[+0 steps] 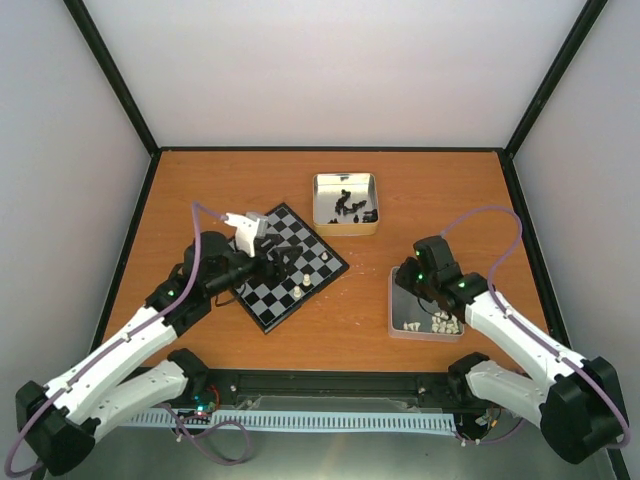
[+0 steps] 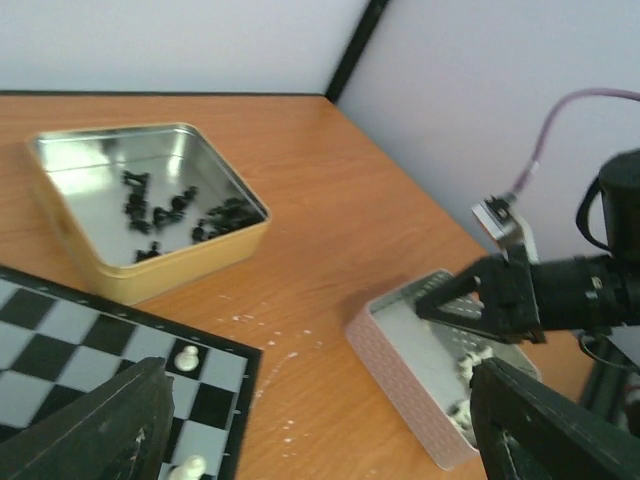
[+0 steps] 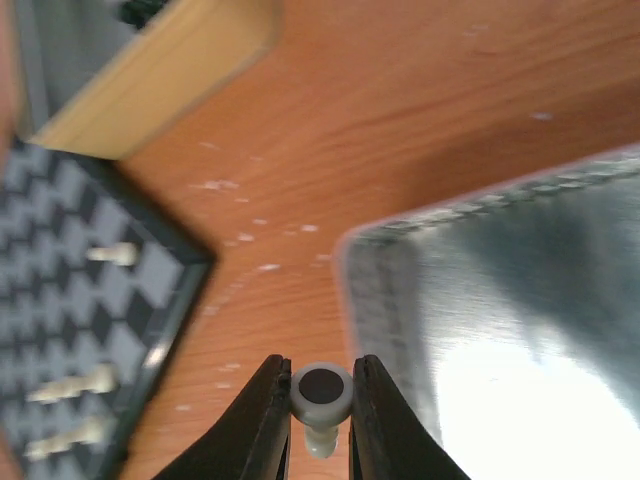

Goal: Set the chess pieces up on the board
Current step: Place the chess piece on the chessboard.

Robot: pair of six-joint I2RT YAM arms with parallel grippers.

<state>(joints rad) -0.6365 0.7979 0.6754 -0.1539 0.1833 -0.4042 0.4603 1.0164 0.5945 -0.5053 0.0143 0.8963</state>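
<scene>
The right gripper [image 3: 320,425] pinched one white chess piece [image 3: 321,386] by the rim of the near tin [image 1: 425,337], where other white pieces [image 1: 440,322] lay. Farther in, the left gripper [image 2: 320,400] hung spread wide over the board [image 1: 268,305], which carried a few white men [image 2: 186,357]. Beyond stood the gold tin [image 1: 346,228] holding black pieces [image 1: 345,205].

Robotics lab test cell: two white-and-black robot arms, the left arm [image 1: 120,350] and the right arm [image 1: 520,335], stand bolted to a black rail [image 1: 330,382] at the near edge of an orange-brown wooden counter [image 1: 440,190]. Plain white panels [image 1: 330,70] in a black frame [image 1: 118,85] wall in three sides, and purple cables [image 1: 488,208] loop from the arms. A pale slotted cable duct [image 1: 330,420] runs beneath the rail.
</scene>
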